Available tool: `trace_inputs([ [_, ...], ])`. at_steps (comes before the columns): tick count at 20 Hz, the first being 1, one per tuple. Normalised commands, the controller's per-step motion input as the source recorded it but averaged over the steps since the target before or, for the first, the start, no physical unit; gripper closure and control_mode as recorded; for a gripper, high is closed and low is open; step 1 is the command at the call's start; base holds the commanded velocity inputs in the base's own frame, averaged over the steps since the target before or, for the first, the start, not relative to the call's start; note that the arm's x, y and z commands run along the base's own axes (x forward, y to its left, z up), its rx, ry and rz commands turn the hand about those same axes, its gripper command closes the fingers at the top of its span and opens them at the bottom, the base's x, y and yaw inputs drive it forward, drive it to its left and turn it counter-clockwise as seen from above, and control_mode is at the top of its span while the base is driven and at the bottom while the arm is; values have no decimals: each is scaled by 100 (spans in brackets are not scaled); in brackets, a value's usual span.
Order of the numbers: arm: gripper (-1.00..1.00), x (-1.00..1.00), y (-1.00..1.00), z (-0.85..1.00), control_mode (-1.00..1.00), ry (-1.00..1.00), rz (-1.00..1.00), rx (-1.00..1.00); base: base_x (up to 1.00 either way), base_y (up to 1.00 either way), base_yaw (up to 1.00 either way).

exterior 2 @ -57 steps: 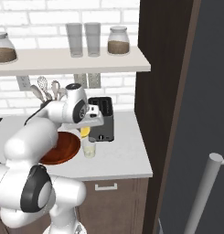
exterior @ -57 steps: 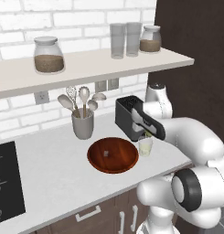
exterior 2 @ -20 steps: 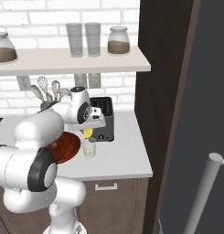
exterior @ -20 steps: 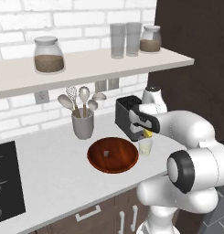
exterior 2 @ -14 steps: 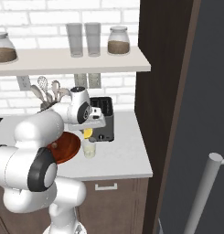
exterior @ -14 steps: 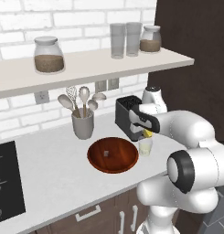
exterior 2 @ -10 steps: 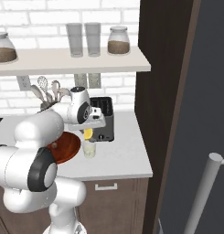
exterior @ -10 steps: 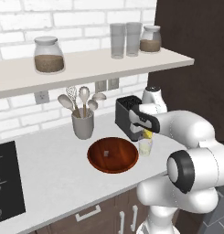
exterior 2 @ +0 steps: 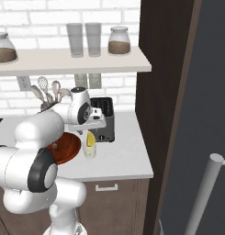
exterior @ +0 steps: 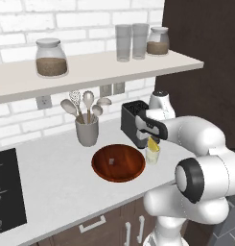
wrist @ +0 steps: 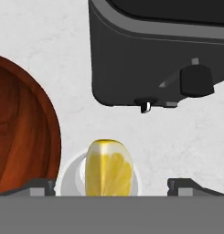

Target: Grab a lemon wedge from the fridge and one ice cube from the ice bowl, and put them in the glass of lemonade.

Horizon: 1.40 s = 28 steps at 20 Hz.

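lemon wedge (wrist: 109, 167) btwn open gripper (wrist: 109, 185) tips, untouched

Grey counter (exterior: 56, 178), w/ wooden ice bowl (exterior: 118, 163), glass of lemonade (exterior: 153, 155), black toaster (exterior: 135, 122), utensil cup (exterior: 87, 132)

wall: white brick (exterior: 23, 120) | shelf (exterior: 95, 72) | counter: pale grey (exterior: 52, 168) | cabinets: dark wood (exterior 2: 118, 202)

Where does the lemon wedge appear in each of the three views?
Left base view: right of centre, lemon wedge atop the glass of lemonade.
Right base view: left of centre, beside the black toaster.
Hand view: bottom centre, below the toaster.
Shared landmark: the toaster.
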Motion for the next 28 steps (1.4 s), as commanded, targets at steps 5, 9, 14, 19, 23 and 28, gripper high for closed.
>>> trace_inputs([
  [5,-100,-3,-1,0,-100,0,0,0,0,0,0],
  [9,-100,-16,-20,0,-100,0,0,3,0,0,0],
  [14,-100,-21,-15,0,-100,0,0,4,0,0,0],
  [19,-100,-28,0,2,-100,0,0,2,0,0,0],
  [23,-100,-42,0,4,-100,0,0,2,0,0,0],
  [28,-100,-53,0,6,-100,0,0,2,0,0,0],
])
